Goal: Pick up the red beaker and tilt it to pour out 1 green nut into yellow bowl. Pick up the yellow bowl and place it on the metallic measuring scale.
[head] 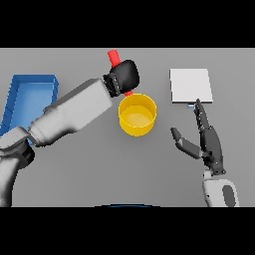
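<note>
The red beaker (114,58) is being gripped by the left hand (124,75), fingers curled round it, tilted just above the far rim of the yellow bowl (137,115). The right hand (209,142) is being held open, fingers straight, near the scale (191,85).

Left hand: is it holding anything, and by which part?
The left hand is closed around the red beaker at its lower body; the right hand holds nothing.
</note>
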